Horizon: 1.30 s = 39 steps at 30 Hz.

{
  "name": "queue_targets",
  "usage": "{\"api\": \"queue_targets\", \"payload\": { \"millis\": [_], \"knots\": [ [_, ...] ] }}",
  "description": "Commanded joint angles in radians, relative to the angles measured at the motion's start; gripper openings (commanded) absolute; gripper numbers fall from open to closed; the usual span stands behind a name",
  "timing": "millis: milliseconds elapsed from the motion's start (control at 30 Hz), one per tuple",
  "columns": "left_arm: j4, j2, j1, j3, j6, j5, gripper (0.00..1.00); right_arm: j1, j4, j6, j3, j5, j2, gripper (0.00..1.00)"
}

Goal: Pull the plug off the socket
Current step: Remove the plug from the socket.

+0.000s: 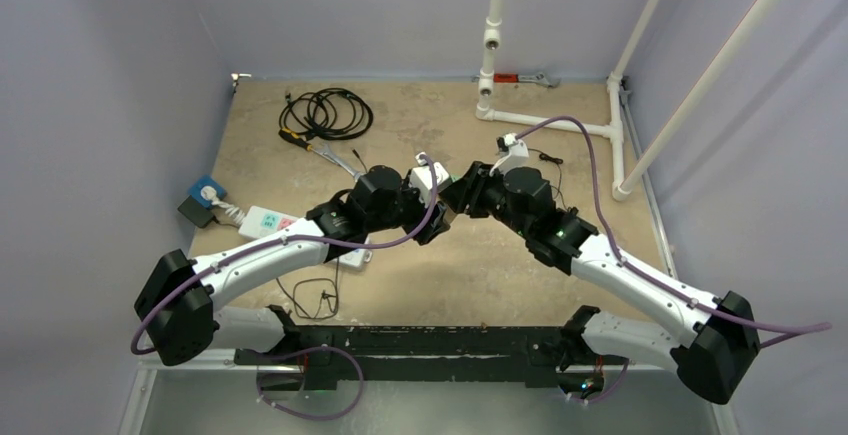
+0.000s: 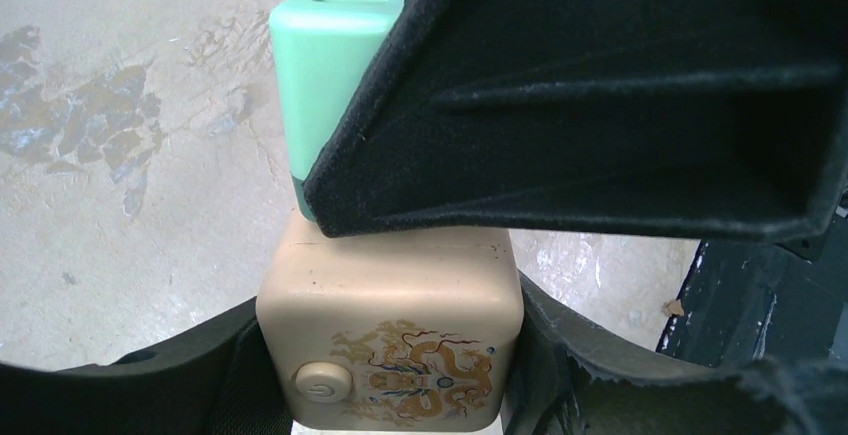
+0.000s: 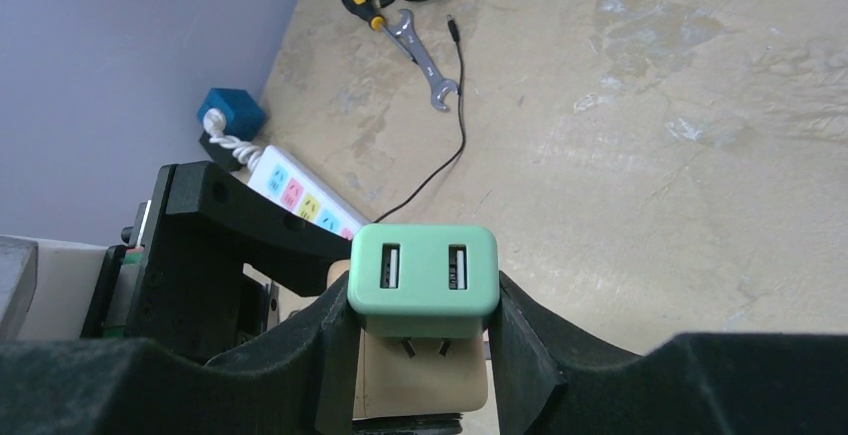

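Prongs of green plug [image 3: 423, 270] point into beige socket [image 2: 390, 295]; right claw [image 3: 423, 300] grips plug, left claw [image 2: 385, 380] socket.

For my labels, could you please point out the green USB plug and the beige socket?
green USB plug [image 3: 423, 270]: right wrist view, front face between ports.
beige socket [image 2: 415, 380]: left wrist view, dragon print.

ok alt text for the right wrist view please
The right gripper clamps a green plug with two USB ports, with slots showing in the beige socket beneath. Behind on the table lie a power strip and a wrench.
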Motion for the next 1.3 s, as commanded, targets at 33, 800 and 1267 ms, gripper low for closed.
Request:
{"api": "queue_targets", "payload": {
  "millis": [33,800,1267],
  "knots": [
    [-0.072,0.004,0.025,0.014,-0.001,-0.119,0.00,0.016,-0.089,-0.065,0.049,0.297,-0.056,0.00],
    [-0.067,0.016,0.019,0.007,0.011,-0.132,0.00,-0.150,0.113,0.037,-0.037,-0.155,-0.079,0.00],
    [-0.063,0.008,0.021,0.011,-0.005,-0.131,0.00,-0.066,0.018,-0.019,-0.015,0.076,-0.093,0.00]
  ]
}}
